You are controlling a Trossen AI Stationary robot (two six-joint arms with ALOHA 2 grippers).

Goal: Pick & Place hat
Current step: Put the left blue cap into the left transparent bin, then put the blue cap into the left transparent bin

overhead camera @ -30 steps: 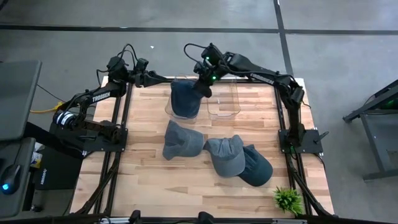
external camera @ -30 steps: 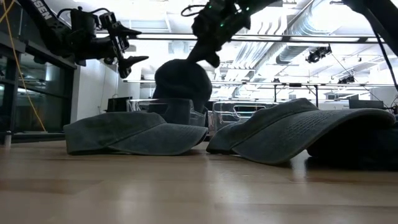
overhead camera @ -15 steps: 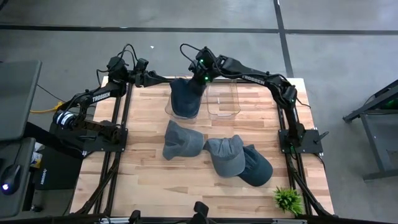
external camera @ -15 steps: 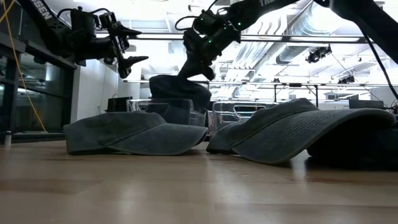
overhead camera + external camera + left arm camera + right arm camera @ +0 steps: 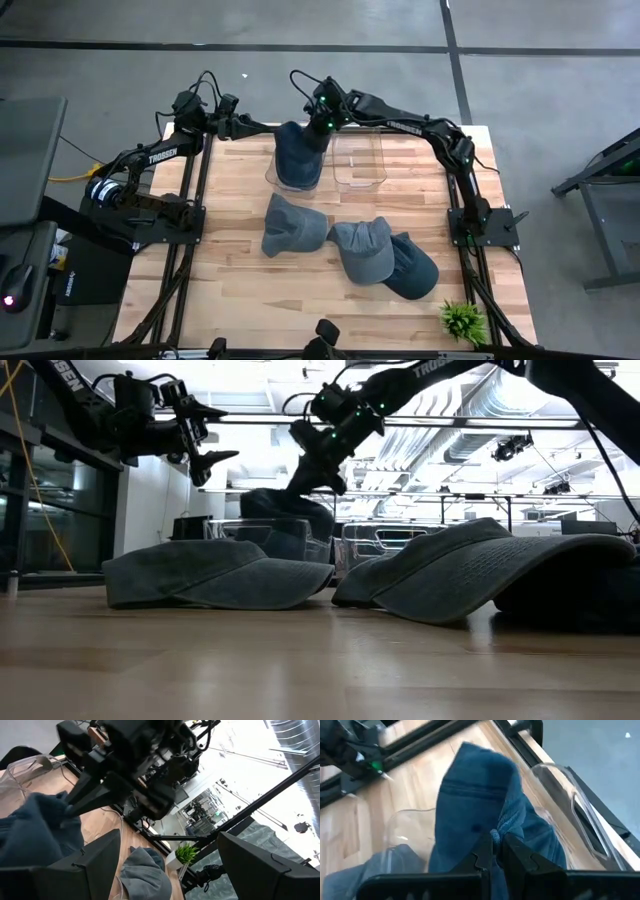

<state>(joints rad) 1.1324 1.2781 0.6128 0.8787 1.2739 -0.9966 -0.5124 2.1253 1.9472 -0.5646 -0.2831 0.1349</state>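
Note:
A blue denim hat (image 5: pixel 298 158) sits partly in the left of two clear bins (image 5: pixel 270 172) at the table's far side, and my right gripper (image 5: pixel 322 124) is shut on it from its right side. In the low view the hat (image 5: pixel 285 510) bulges above the bin's wall below the right gripper (image 5: pixel 318 472). My left gripper (image 5: pixel 264 128) hovers open just left of that bin, above the table (image 5: pixel 212 458). Three more denim hats lie brim-down mid-table: one (image 5: pixel 293 225), another (image 5: pixel 365 248) overlapping the third (image 5: pixel 412 266). My right gripper pinches a bunched fold of the hat's cloth (image 5: pixel 498 832) between its two fingers (image 5: pixel 481 854). The fingers come slanting down from the right. The hat spreads out beyond the fingers, its lower part resting in the left bin, the cloth slack and crumpled.
The second clear bin (image 5: pixel 360 168) stands right of the first, with nothing showing in it. A small green plant (image 5: pixel 462 320) sits at the near right corner. Bare wood lies along the near edge and the left side of the table.
My right gripper has moved toward the table's far edge and a little left, sinking slightly while staying shut on the hat. The hat, already partly in the left bin, has been lowered further into it.

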